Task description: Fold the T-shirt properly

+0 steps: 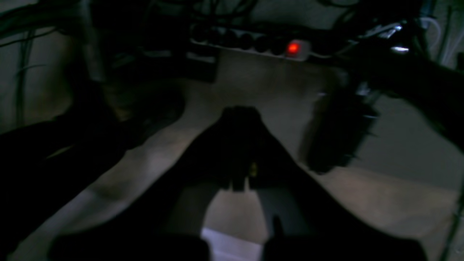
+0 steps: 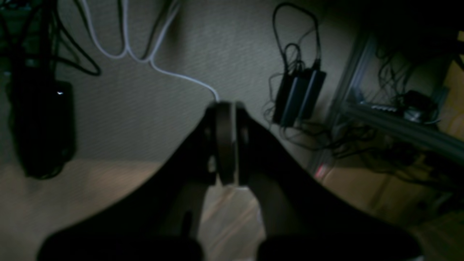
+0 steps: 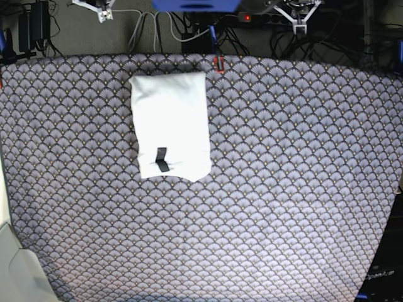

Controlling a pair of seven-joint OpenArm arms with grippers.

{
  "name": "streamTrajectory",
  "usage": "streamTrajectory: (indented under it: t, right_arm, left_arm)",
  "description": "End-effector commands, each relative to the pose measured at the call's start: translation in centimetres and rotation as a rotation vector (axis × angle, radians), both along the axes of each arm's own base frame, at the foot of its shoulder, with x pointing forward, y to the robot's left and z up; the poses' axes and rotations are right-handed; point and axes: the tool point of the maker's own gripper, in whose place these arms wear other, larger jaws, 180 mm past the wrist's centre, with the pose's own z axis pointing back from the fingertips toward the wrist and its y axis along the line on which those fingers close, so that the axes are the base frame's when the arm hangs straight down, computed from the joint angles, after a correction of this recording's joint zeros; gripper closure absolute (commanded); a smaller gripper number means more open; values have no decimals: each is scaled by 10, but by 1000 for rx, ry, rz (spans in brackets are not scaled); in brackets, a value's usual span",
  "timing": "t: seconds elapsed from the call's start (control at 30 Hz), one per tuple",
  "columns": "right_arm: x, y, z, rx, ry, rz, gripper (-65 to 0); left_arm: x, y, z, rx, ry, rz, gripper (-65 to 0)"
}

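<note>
Folded white cotton T-shirt (image 3: pixel 170 126) on the scallop-patterned tablecloth (image 3: pixel 283 189), slightly left of centre, small black tag (image 3: pixel 162 160) on top.

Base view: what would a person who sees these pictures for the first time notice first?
The eye goes first to the white T-shirt, folded into a neat rectangle in the upper left part of the fan-patterned tablecloth, with a small black tag showing near its lower edge. Both arms are away from it: the left gripper and the right gripper are shut and point at a dim floor strewn with cables, where a power strip's red light glows.
</note>
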Motion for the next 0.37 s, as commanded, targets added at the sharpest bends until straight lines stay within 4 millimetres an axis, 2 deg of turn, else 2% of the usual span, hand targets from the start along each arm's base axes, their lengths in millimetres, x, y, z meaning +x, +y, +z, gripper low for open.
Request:
streamTrajectory:
  t: [0.0, 0.1, 0.17, 0.33]
  right_arm:
    - [-12, -4, 2, -22, 11, -9, 0]
    - [-12, -4, 2, -22, 11, -9, 0]
    - [-11, -4, 2, -21, 10, -5, 0]
    - [-10, -9, 4, -29, 4, 5, 0]
  left_arm:
    - [3, -2, 0, 0, -6, -39, -5]
    - [3, -2, 0, 26, 5, -105, -5]
    - [5, 5, 2, 71, 3, -115, -5]
    - [6, 6, 2, 78, 1, -117, -5]
